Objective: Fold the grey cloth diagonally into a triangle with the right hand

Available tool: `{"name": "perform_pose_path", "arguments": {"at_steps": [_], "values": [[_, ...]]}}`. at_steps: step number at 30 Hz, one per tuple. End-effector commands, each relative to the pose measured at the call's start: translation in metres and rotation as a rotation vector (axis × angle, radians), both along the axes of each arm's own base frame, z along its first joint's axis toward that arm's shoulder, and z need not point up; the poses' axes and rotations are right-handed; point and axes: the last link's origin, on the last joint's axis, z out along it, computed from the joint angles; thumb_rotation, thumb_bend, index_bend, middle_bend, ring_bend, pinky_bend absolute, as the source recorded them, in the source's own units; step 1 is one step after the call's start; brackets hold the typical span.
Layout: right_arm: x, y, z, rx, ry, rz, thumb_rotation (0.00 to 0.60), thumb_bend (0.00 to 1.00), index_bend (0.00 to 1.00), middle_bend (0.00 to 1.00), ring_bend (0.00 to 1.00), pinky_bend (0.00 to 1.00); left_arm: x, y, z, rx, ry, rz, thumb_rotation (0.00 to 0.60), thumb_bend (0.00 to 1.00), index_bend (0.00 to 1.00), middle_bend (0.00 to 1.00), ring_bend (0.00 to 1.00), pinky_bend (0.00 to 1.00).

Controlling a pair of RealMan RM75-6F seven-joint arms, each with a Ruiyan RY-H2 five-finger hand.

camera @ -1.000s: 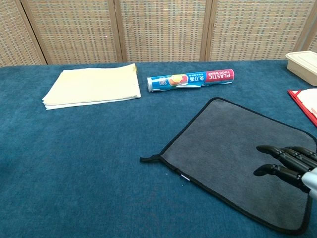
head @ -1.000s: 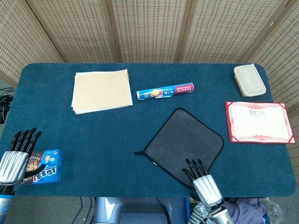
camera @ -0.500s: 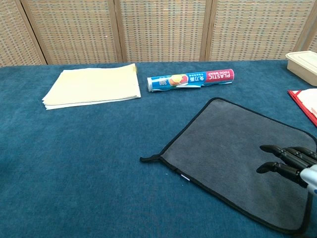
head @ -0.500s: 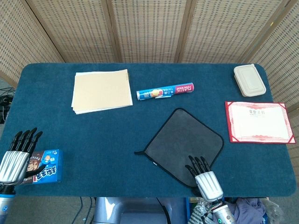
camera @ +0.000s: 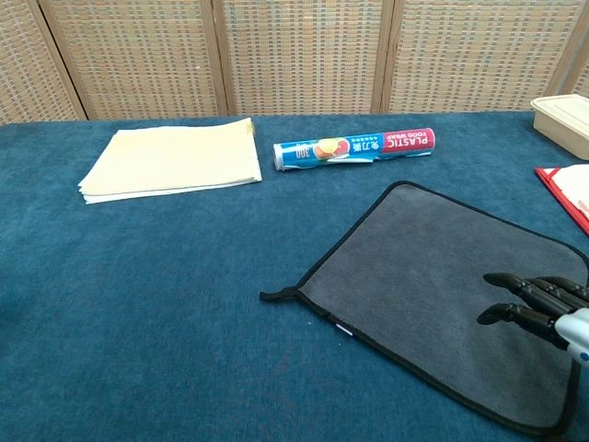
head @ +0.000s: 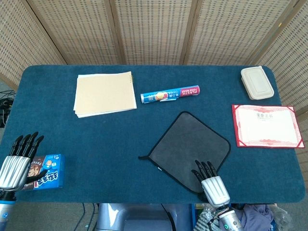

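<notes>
The grey cloth (head: 190, 144) (camera: 442, 276) lies flat and unfolded on the blue table, set like a diamond, with a black edge and a small loop at its left corner. My right hand (head: 210, 180) (camera: 543, 308) hovers over the cloth's near corner, its dark fingers (camera: 515, 313) stretched out and apart, holding nothing. At the table's near left my left hand (head: 17, 161) is spread beside a blue snack box (head: 45, 178); it holds nothing.
A stack of cream paper (head: 103, 94) (camera: 170, 161) lies far left. A roll of plastic food wrap (head: 169, 94) (camera: 354, 147) lies just beyond the cloth. A red-bordered certificate (head: 267, 126) and a beige lidded container (head: 258, 83) are on the right.
My right hand has moved down and a little away from the table's near edge and slightly right over the cloth's near corner. The cloth and the left hand have not moved.
</notes>
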Motion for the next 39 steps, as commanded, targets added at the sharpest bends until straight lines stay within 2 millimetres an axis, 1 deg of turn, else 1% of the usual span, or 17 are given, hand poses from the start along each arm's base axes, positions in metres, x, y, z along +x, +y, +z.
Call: {"name": "perform_pose_path", "arguments": {"at_steps": [1,10,17,19,23,27,30,34,39], "values": [[-0.0007,-0.0008,-0.0008,0.002,0.002,-0.004,0.6,0.07,0.2,0.0,0.0,0.0,0.0002,0.0,-0.0001,0.0,0.0,0.0,0.6,0.12,0.0,0.0,0.0,0.0],[-0.0017,-0.0031,-0.0011,-0.004,0.003,-0.005,0.6,0.07,0.2,0.0,0.0,0.0,0.0004,-0.0001,-0.0008,-0.002,0.0,-0.002,0.6,0.12,0.0,0.0,0.0,0.0],[-0.0023,-0.0036,-0.0008,-0.006,0.003,-0.007,0.6,0.09,0.2,0.0,0.0,0.0,0.0005,-0.0003,-0.0003,-0.004,-0.006,-0.001,0.6,0.12,0.0,0.0,0.0,0.0],[-0.0018,-0.0039,-0.0007,-0.009,0.002,-0.005,0.6,0.12,0.2,0.0,0.0,0.0,0.0005,-0.0002,-0.0004,-0.005,-0.005,-0.002,0.6,0.12,0.0,0.0,0.0,0.0],[-0.0018,-0.0047,-0.0016,-0.009,0.0,-0.007,0.6,0.27,0.21,0.0,0.0,0.0,0.0009,-0.0009,-0.0002,-0.007,-0.009,-0.004,0.6,0.12,0.0,0.0,0.0,0.0],[-0.002,-0.0056,-0.0018,-0.012,-0.004,-0.004,0.6,0.35,0.22,0.0,0.0,0.0,0.0008,-0.0005,0.0,-0.007,-0.011,-0.003,0.6,0.12,0.0,0.0,0.0,0.0],[-0.0029,-0.0063,-0.0018,-0.017,-0.006,-0.003,0.6,0.38,0.22,0.0,0.0,0.0,0.0009,-0.0005,-0.0007,-0.01,-0.01,-0.005,0.6,0.12,0.0,0.0,0.0,0.0],[-0.0042,-0.0064,-0.0024,-0.015,-0.001,-0.006,0.6,0.38,0.24,0.0,0.0,0.0,0.0011,-0.0005,-0.0006,-0.01,-0.012,-0.004,0.6,0.12,0.0,0.0,0.0,0.0],[-0.0047,-0.0062,-0.0028,-0.013,0.001,-0.008,0.6,0.38,0.33,0.0,0.0,0.0,0.0012,-0.0006,-0.0003,-0.009,-0.015,-0.005,0.6,0.12,0.0,0.0,0.0,0.0]]}}
